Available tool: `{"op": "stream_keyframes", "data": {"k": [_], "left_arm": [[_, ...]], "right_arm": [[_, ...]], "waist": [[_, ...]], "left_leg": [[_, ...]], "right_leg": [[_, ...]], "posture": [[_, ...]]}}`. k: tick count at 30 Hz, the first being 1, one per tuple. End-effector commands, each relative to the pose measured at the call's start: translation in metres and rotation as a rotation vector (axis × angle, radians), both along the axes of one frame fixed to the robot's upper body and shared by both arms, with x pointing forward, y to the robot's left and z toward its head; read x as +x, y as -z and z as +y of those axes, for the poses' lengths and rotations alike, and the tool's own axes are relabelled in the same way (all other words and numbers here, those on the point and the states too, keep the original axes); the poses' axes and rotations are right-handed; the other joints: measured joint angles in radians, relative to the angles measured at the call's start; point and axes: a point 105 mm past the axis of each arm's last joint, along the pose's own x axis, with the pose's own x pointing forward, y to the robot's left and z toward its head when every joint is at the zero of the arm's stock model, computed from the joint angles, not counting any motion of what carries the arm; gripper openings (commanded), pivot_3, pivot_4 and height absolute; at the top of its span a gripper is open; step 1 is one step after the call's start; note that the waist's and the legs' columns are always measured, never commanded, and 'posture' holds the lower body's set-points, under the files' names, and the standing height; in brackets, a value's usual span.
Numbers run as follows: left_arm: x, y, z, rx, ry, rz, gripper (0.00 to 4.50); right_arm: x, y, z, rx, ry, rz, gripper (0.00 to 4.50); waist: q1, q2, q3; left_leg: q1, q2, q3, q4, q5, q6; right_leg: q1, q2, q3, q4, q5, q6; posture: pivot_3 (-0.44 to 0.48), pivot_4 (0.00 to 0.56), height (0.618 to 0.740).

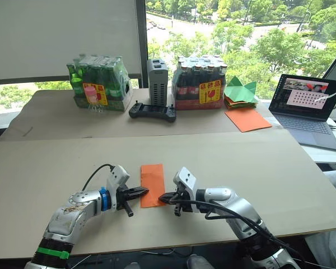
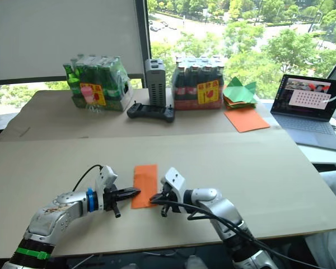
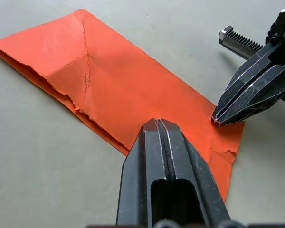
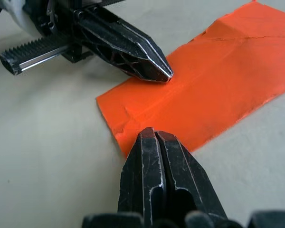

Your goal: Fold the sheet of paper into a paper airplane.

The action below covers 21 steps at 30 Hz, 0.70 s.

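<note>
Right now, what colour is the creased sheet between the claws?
Bright orange; the sheet of paper shows best in the left wrist view.

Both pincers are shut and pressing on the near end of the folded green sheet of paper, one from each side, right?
Not quite: the sheet of paper is orange, not green, as the left eye view shows. The rest holds: the left pincer and right pincer are shut, pressing on its near end from opposite sides.
</note>
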Motion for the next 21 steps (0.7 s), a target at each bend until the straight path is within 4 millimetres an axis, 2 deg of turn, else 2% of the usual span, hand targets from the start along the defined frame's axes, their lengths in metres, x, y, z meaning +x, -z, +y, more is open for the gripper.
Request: {"op": "stream_keyframes", "data": {"k": [1, 12, 21], "left_arm": [[0.000, 0.009, 0.008, 0.040, -0.033, 0.030, 0.04], [-0.001, 0.008, 0.010, 0.046, -0.032, 0.031, 0.04], [0.004, -0.001, 0.014, 0.029, -0.048, 0.011, 0.04]], "right_arm": [[0.008, -0.014, -0.002, 0.050, 0.030, -0.030, 0.00], [0.008, -0.014, -0.002, 0.058, 0.044, -0.039, 0.00], [0.011, 0.007, -0.007, -0.037, 0.058, -0.041, 0.00]], "waist": [[0.001, 0.000, 0.000], [0.001, 0.000, 0.000], [-0.001, 0.000, 0.000]], "left_leg": [[0.000, 0.000, 0.000, 0.000, 0.000, 0.000], [-0.002, 0.000, 0.000, 0.000, 0.000, 0.000], [-0.001, 0.000, 0.000, 0.000, 0.000, 0.000]], "right_leg": [[0.000, 0.000, 0.000, 0.000, 0.000, 0.000], [-0.001, 0.000, 0.000, 0.000, 0.001, -0.001], [-0.001, 0.000, 0.000, 0.000, 0.001, -0.001]], "posture": [[0.000, 0.150, 0.740], [0.000, 0.150, 0.740], [0.000, 0.150, 0.740]]}}
